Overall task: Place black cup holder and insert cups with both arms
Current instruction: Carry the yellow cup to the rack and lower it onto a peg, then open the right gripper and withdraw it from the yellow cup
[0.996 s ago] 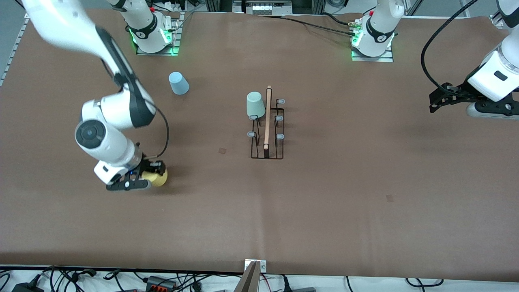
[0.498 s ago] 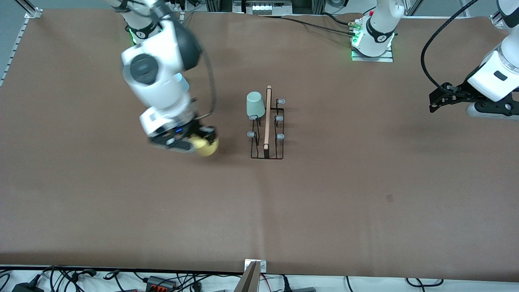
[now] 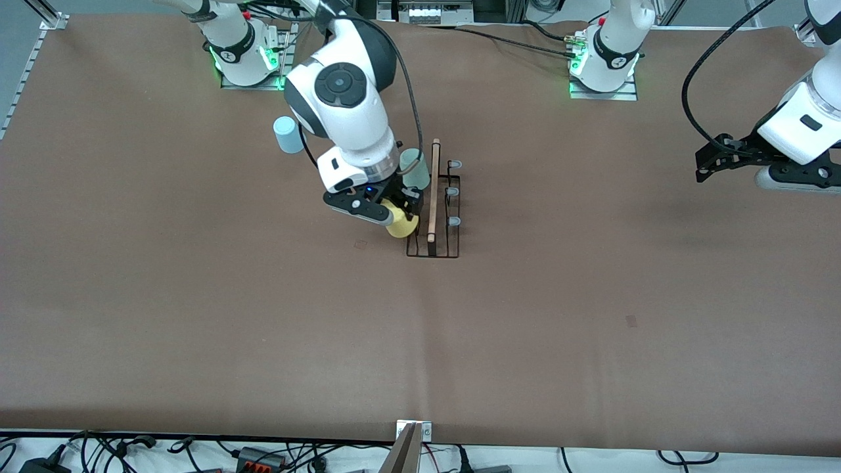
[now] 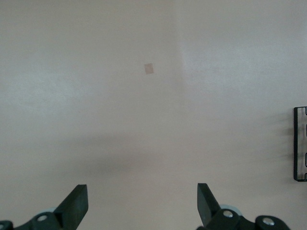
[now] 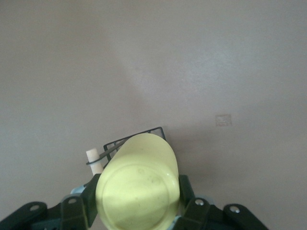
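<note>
The right gripper (image 3: 402,211) pinches the yellow cup (image 3: 401,225) over the black cup holder (image 3: 433,223), at the pale green cup's (image 3: 414,168) six o'clock. A tilted descent could miss the peg. The left gripper (image 3: 713,161) waits, jaws spread.

The black cup holder (image 3: 433,220), a thin wire rack with a light wooden rod handle along its top and grey-tipped pegs down both sides, stands upright at mid-table with its length running toward the front camera. A pale green cup (image 3: 415,168) sits upside down on a peg at the rack's end farther from that camera, and a light blue cup (image 3: 287,134) stands inverted on the table nearer the right arm's base. The yellow cup (image 3: 401,224), bottom up, is held over the rack's side toward the right arm's end, seemingly above a peg, though the contact is hidden.
</note>
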### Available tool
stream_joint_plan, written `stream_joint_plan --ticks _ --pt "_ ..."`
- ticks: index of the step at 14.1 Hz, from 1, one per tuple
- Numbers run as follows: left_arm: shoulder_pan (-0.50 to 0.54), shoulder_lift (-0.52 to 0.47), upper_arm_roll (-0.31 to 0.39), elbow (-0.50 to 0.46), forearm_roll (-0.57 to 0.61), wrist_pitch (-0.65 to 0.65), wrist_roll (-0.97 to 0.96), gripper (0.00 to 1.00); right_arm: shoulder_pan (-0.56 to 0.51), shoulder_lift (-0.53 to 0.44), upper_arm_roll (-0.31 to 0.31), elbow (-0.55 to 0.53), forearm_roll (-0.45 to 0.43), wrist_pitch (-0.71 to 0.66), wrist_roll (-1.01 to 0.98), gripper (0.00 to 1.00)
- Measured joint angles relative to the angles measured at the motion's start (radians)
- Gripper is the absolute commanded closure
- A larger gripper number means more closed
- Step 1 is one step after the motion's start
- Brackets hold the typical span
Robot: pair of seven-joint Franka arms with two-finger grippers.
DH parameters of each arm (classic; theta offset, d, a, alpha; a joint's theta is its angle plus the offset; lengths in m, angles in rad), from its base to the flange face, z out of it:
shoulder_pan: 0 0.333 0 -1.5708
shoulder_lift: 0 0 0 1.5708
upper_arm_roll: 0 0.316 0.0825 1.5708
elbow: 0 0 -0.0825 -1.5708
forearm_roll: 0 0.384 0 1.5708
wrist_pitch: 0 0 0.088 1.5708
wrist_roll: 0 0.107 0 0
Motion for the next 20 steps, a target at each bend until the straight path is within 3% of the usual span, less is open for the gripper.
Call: stream_joint_plan --ticks 10,11,12,13,14,15,20 --pt "0.000 0.000 0.000 0.000 0.000 0.000 0.000 0.00 0.044 0.061 -0.004 -0.004 -0.005 0.010 0.000 0.93" --pt "0.000 0.000 0.000 0.000 0.000 0.000 0.000 0.00 0.045 0.062 -0.004 -0.011 -0.006 0.009 0.000 0.89" --pt "0.000 0.000 0.000 0.000 0.000 -0.001 0.001 0.00 0.045 0.064 -0.004 -0.017 -0.013 0.009 0.001 0.82" --pt "0.000 0.000 0.000 0.000 0.000 -0.001 0.001 0.00 0.045 0.066 -0.004 -0.023 -0.023 0.010 0.003 0.52" --pt "0.000 0.000 0.000 0.000 0.000 -0.002 0.001 0.00 0.045 0.070 -0.004 -0.026 -0.027 0.010 0.004 0.29" --pt "0.000 0.000 0.000 0.000 0.000 -0.002 0.001 0.00 0.045 0.072 -0.006 -0.027 -0.027 0.010 0.004 0.00" --pt "0.001 0.000 0.000 0.000 0.000 -0.003 0.001 0.00 0.020 0.057 -0.058 -0.007 -0.027 0.014 0.002 0.00"
